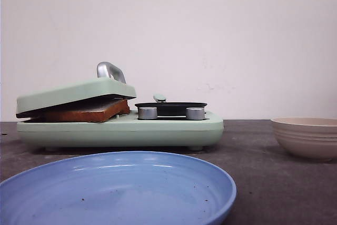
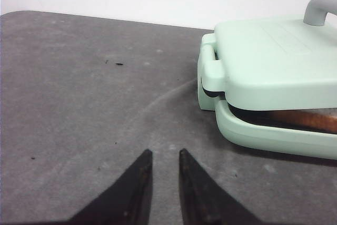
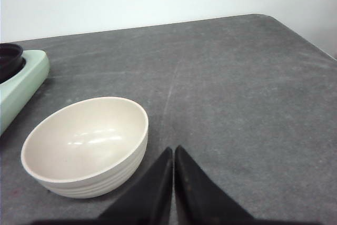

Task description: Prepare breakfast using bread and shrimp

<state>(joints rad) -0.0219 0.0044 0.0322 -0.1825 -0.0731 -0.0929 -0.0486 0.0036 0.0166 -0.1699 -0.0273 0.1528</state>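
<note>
The bread (image 1: pixel 87 110) lies inside the green sandwich maker (image 1: pixel 121 127), lid (image 1: pixel 73 94) resting on it. The left gripper (image 2: pixel 161 157) is narrowly open over the tabletop (image 2: pixel 79 104); the right gripper (image 3: pixel 173 154) is closed, empty, beside the cream bowl (image 3: pixel 87 143).

Only fingertips of the robot show, both pairs seen from the wrist cameras.

Left arm's matte black two-fingered gripper (image 2: pixel 162 157): two flat, wedge-shaped fingers (image 2: pixel 134 191) tapering to blunt points, inner edges slightly lighter and scuffed-looking.

Right arm's matte black two-fingered gripper (image 3: pixel 173 151): same tapered blade shape, smooth dull finish, sharper tips.

No cables, screws or markings discernible on either. Arms themselves out of sight.
</note>
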